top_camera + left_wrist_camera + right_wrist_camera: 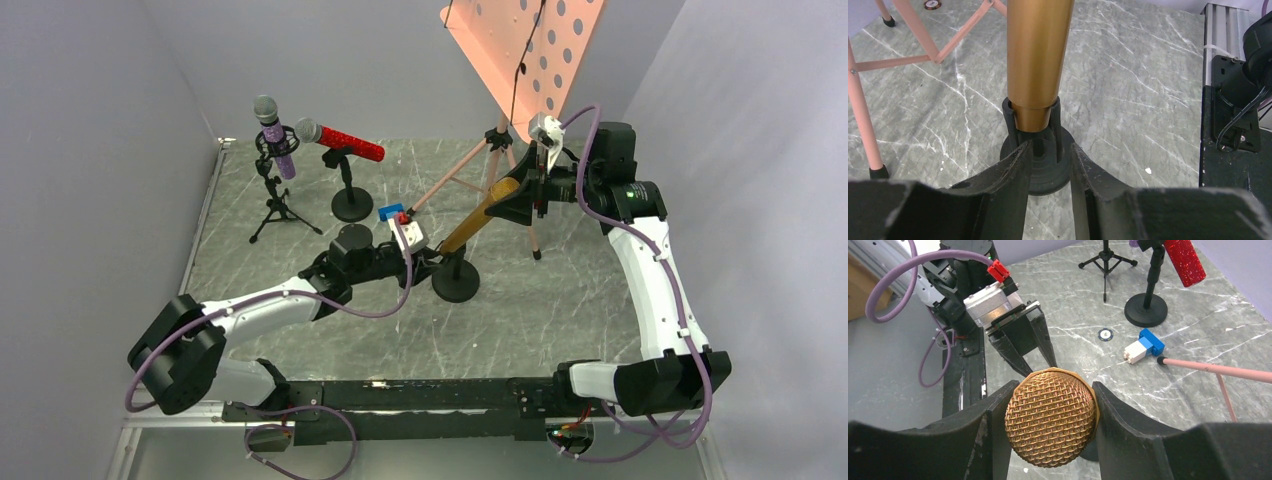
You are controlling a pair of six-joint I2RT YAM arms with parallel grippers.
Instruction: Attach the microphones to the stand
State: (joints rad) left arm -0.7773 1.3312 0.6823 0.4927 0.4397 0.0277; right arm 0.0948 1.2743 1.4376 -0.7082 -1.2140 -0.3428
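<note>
As stand point(456, 282) holds it, tilted gold microphone point(480, 214)

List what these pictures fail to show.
Left wrist: gold microphone head cut off by top edge.
Top view: its head partly hidden by the right gripper.
Right wrist: red microphone head cut off by top edge; round token marking too small to read.

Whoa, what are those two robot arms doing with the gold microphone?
They are putting the gold microphone into the black stand. The right claw grips its mesh head, and its bottom end sits in the stand's clip. The left claw is opening by the stand just under the clip. The purple microphone and red microphone are already mounted at the back.
</note>
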